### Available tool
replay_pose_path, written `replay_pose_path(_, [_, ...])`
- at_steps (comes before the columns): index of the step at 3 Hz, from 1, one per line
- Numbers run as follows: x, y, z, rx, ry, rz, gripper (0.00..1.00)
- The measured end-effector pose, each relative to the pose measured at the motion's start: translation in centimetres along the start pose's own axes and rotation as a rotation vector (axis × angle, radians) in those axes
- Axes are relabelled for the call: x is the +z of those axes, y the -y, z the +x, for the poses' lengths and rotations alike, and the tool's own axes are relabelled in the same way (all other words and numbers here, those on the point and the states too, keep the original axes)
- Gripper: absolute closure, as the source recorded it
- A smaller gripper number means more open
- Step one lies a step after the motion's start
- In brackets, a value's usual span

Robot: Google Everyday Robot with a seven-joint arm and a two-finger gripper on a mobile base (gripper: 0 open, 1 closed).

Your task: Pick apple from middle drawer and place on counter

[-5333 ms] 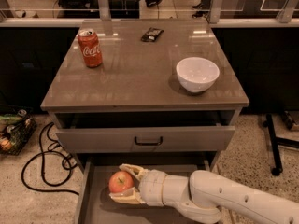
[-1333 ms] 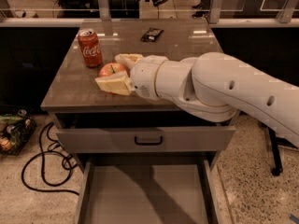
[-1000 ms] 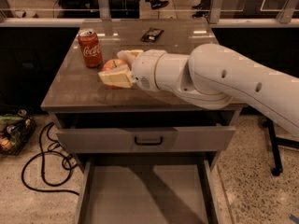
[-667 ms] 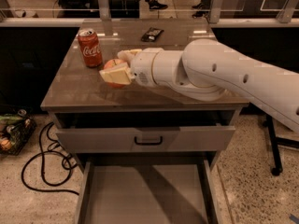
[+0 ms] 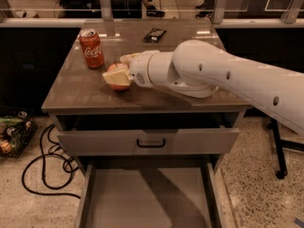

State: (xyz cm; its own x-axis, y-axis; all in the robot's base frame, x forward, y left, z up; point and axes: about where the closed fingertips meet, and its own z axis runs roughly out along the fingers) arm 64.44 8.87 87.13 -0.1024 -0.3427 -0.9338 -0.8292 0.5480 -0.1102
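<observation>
The red-orange apple [image 5: 115,70] is held between the cream fingers of my gripper [image 5: 119,70], low over the left middle of the counter [image 5: 80,87]; whether it touches the top I cannot tell. The gripper is shut on the apple. My white arm [image 5: 223,77] reaches in from the right across the counter. The middle drawer [image 5: 147,201] stands pulled out at the bottom of the view, its grey floor bare.
A red Coca-Cola can [image 5: 91,48] stands just left of and behind the apple. A dark flat object [image 5: 155,34] lies at the counter's back. The drawer above has a black handle [image 5: 150,143]. Black cables [image 5: 45,167] and a basket [image 5: 12,134] lie on the floor at left.
The apple was lifted out of the middle drawer and carried up onto the counter. Over the last second the gripper with the apple has stayed near the can, shifting only slightly.
</observation>
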Motion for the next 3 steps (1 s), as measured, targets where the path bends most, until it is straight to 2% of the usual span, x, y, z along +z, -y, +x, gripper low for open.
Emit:
replay_pose_path(1, [0.05,-0.18,-0.16,-0.002,0.001,-0.003,0.84])
replay_pose_path(3, [0.24,-0.52,-0.40,-0.006,0.003,-0.009,0.38])
